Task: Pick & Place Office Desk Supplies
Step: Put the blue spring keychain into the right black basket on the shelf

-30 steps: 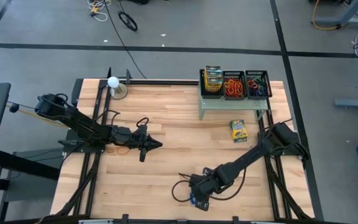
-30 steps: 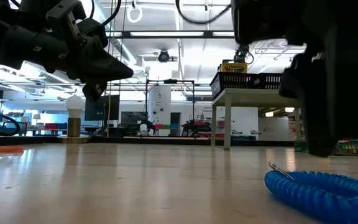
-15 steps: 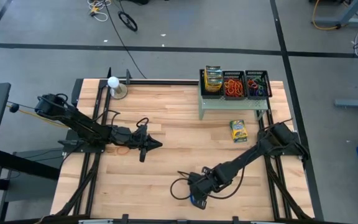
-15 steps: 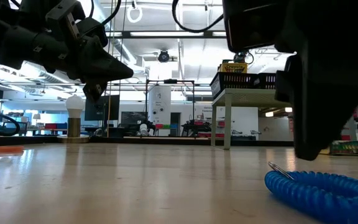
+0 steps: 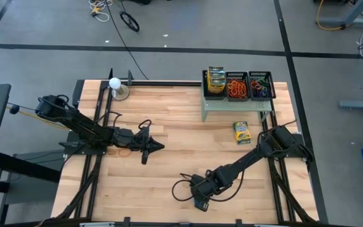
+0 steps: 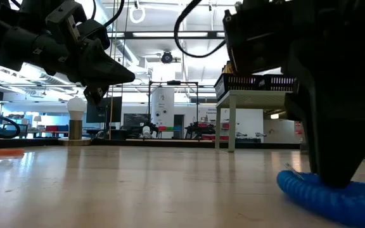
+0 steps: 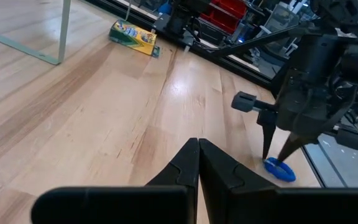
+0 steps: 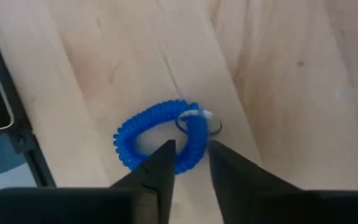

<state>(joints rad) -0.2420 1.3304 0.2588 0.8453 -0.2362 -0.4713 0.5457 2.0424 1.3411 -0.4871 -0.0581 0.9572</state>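
Pale wooden tabletop [image 5: 181,132], workshop beyond: your right gripper [image 8: 190,163] stands low at the near edge, its two fingers [image 8: 160,168] narrowed astride one side of a blue coil loop [image 8: 160,134] with a metal ring, which lies flat on the wood; you can't tell yet whether they pinch it. Your left gripper [image 7: 197,152] hangs shut and empty over the table's left half. One crayon box [image 5: 241,132] lies near the green shelf [image 5: 235,104]
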